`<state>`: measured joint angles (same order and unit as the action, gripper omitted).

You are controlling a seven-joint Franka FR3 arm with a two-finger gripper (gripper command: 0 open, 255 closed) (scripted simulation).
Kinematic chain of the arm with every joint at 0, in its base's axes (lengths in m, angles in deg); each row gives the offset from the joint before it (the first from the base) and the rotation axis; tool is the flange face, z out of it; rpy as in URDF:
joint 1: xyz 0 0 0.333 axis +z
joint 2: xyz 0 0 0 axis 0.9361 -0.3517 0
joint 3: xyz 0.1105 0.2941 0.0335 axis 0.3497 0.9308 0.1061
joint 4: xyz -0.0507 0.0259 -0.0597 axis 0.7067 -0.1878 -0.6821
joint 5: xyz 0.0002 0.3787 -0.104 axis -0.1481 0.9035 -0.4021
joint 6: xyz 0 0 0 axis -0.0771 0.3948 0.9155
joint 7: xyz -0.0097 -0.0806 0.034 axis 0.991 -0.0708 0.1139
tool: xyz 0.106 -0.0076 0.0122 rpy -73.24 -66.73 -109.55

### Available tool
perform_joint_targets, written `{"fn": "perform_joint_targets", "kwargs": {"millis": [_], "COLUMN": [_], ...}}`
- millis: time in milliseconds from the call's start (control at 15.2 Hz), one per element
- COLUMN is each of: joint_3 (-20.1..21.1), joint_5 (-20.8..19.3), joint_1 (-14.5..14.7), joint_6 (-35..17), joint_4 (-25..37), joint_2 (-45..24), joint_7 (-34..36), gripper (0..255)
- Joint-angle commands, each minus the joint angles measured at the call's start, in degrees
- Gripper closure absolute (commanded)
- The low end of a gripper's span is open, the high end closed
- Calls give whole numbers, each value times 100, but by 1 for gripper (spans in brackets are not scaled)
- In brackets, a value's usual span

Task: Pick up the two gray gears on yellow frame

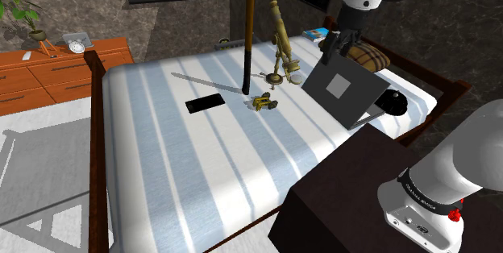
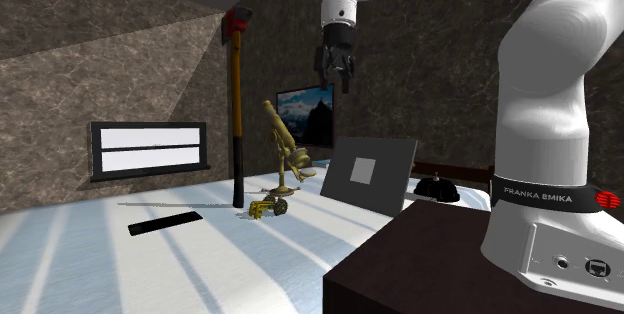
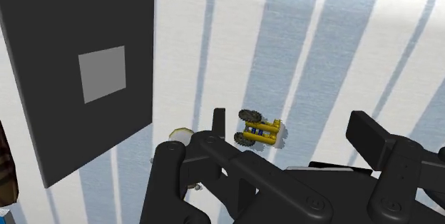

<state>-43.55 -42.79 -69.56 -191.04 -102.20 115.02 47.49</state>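
Note:
The two gray gears on a yellow frame [image 1: 263,102] form a small toy lying on the striped bed, just in front of the foot of a brass instrument. The toy [image 2: 262,207] also shows low on the bed in the second exterior view. My gripper [image 1: 342,46] hangs high above the bed, over the top edge of a dark panel and toward the shoulder view's right of the toy. In the wrist view the toy [image 3: 259,131] lies far below, between the open fingers [image 3: 167,169] of my gripper [image 3: 267,151]. Nothing is held.
A dark panel with a gray square [image 1: 342,89] leans on the bed under the gripper. A brass instrument [image 1: 280,42], an upright axe [image 2: 236,112], a flat black slab [image 1: 205,103] and a black domed object [image 1: 392,102] stand nearby. A dark nightstand [image 1: 347,203] carries the arm's base.

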Motion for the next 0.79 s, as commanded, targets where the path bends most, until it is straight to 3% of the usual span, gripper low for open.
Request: {"fn": "perform_joint_targets", "kwargs": {"millis": [0, 726], "joint_3": [-46, -146], "joint_5": [-17, 43], "joint_1": [-4, 56], "joint_6": [-464, -2601], "joint_4": [-75, 262], "joint_2": [-357, -2729], "joint_7": [-87, -452], "gripper": [0, 0]}}
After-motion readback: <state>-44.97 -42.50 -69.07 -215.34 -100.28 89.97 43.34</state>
